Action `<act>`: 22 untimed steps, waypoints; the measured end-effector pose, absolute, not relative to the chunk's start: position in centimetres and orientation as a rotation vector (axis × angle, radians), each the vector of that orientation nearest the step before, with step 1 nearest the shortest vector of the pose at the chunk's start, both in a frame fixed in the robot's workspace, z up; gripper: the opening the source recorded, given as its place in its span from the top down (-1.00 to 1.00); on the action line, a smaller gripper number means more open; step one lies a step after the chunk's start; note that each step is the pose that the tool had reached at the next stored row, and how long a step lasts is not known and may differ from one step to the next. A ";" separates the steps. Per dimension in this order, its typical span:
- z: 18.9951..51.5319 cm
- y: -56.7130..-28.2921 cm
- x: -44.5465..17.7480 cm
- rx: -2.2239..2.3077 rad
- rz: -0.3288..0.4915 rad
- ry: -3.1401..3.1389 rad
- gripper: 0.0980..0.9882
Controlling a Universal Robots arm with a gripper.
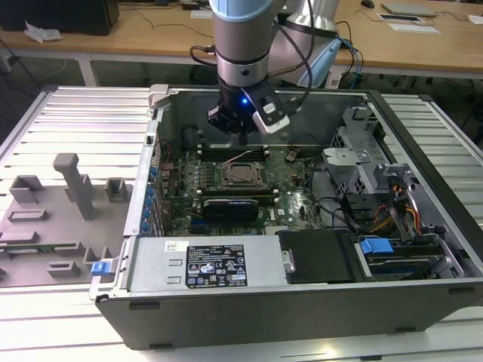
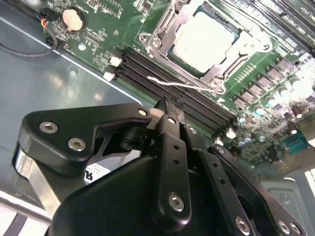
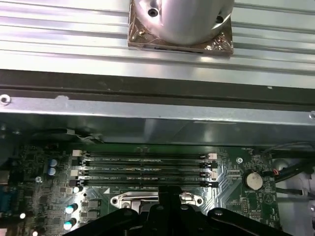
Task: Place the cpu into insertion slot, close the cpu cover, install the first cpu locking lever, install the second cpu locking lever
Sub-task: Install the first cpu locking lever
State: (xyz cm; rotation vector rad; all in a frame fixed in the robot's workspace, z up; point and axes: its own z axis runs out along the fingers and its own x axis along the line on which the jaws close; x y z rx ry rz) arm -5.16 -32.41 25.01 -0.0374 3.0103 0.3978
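Now cpu [image 2: 205, 42] seated in insertion slot [image 2: 162, 37], just beyond jaws; jaws together.

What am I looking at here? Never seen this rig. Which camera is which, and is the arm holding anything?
It is a single robot arm working inside an open computer case that lies on its side on a ribbed metal table. The exterior view comes from a camera off the arm; the two wrist views ride on the arm and look past its gripper at the green motherboard. In the second wrist view the black fingers are together with nothing between them, above the long black memory slots. Just beyond sits the cpu, a pale silver square already lying in the insertion slot, with the cpu cover framing it. A thin wire lever stands beside it.
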 end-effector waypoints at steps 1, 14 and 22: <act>24.9 -32.4 -5.2 -0.038 0.397 3.008 0.98; 22.1 -32.4 -5.6 -0.036 0.396 3.002 0.98; 22.1 -32.4 -5.6 -0.041 0.376 2.975 0.98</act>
